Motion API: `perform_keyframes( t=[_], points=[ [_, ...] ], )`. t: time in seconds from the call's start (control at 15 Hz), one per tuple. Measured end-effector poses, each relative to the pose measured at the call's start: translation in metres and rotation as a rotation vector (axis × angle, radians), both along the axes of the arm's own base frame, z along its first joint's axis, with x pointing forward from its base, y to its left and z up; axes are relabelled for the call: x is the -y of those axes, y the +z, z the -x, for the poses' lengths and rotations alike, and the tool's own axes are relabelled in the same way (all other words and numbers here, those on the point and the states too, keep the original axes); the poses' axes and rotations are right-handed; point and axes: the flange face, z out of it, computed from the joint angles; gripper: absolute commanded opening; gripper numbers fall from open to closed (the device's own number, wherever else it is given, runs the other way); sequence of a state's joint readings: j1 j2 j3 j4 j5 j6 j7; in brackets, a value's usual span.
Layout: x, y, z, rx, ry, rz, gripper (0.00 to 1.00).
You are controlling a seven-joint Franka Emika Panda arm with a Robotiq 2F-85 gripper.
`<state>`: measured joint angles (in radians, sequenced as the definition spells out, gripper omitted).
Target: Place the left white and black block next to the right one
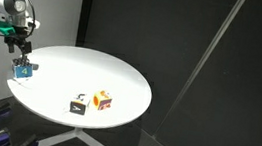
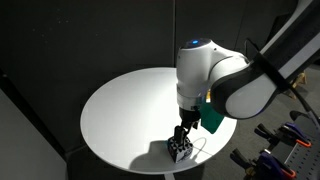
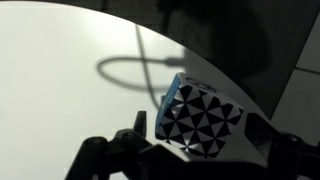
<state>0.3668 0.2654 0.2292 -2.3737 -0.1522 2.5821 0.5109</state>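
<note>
At the far left edge of the round white bench (image 1: 82, 65) in an exterior view, the hand (image 1: 19, 47) hangs straight above the checkered block (image 1: 24, 68). The block's blue face is turned toward the camera, and it rests on the bench close to the rim. The wrist view shows that block (image 3: 200, 118) lying between the two fingers (image 3: 105, 158), checkered face up. The fingers stand wide apart and I see no squeeze on the block, though whether either pad touches a side is hard to tell. Further right, well apart from it and near the front rim, sits the white-topped block (image 1: 78, 104) with its black side. Just beside that, to its right, is the orange cube (image 1: 102, 101). By my reading the task is at its start: the hand is lined up for the pick, but the grasp, the lift, the carry across the bench and the set-down next to the white-topped block all remain.
</note>
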Motion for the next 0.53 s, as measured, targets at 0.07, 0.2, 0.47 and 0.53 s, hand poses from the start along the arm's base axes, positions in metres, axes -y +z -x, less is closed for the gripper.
perform_keyframes(
  t=[0.07, 0.2, 0.47, 0.53],
  points=[
    [-0.002, -0.004, -0.001, -0.005, 0.000, 0.003, 1.00],
    [-0.004, -0.012, -0.001, -0.012, 0.002, 0.011, 1.00],
    [-0.008, -0.025, -0.001, -0.024, 0.008, 0.028, 1.00],
    [-0.009, -0.028, -0.002, -0.027, 0.009, 0.031, 1.00]
  ],
)
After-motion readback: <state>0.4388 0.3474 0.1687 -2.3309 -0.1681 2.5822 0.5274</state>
